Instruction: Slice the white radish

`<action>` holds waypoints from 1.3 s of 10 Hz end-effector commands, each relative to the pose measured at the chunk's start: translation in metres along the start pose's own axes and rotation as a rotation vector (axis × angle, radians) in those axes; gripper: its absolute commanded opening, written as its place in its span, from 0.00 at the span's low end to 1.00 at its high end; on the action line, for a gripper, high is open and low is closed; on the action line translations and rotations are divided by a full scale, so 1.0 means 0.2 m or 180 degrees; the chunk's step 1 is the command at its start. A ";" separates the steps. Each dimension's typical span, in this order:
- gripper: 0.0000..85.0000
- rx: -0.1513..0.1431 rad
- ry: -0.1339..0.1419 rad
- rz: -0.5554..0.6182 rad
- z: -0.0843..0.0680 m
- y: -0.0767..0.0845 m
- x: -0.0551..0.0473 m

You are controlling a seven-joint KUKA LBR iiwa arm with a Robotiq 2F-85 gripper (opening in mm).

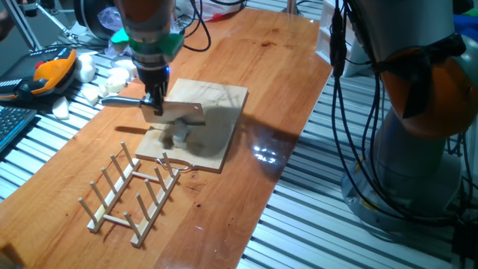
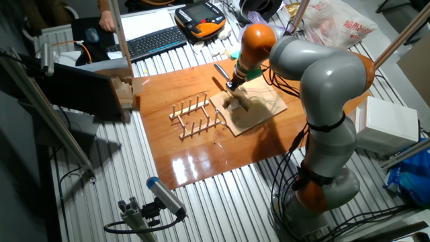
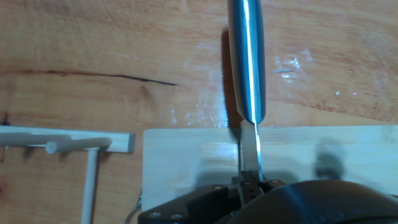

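Currently the fingers [image 1: 154, 104] are pinched on a knife [image 1: 173, 112], gripping it where the handle meets the blade. In one fixed view the metal handle sticks out toward the left. The broad flat blade runs right, over the near-left part of the wooden cutting board [image 1: 216, 119].

The white radish [image 1: 181, 134] is on the board, directly under the blade. It's a small pale chunk, motion-blurred and partly in the blade's shadow. It reads slightly taller than wide in one fixed view, but the blur is too heavy to call its long axis or where it points. I can't tell if the edge touches it or sits just above.

In the other fixed view the same stack shows: fingers [image 2: 232, 85] over the board [image 2: 259, 107], and the radish [image 2: 235, 103] is only a small pale smudge below them. There's no orientation info there either.

In the hand view the handle runs straight up the frame. The knife [image 3: 246, 56] narrows to the thin blade spine, which disappears into the dark gripper body at the bottom. The board [image 3: 186, 165] fills the lower half, and the radish isn't clearly identifiable here.

The desk [image 1: 276, 67] is glossy wood. A wooden peg rack [image 1: 131, 194] sits on it just beside the board's near-left corner. A pile of white chunks [image 1: 112, 75] lies at the far-left edge, well apart from the board. An orange teach pendant [image 1: 48, 72] sits further left, off the desk.
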State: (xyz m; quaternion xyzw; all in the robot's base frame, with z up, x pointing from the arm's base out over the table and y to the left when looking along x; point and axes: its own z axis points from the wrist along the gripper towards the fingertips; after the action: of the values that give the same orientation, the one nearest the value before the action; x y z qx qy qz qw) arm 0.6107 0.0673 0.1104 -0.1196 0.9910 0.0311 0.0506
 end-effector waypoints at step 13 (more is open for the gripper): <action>0.00 0.0016 0.0215 -0.0535 0.00 -0.05 0.00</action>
State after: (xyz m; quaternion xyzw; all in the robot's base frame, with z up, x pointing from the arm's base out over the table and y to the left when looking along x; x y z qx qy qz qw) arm 0.6127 0.0560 0.1103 -0.2028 0.9788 0.0209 0.0200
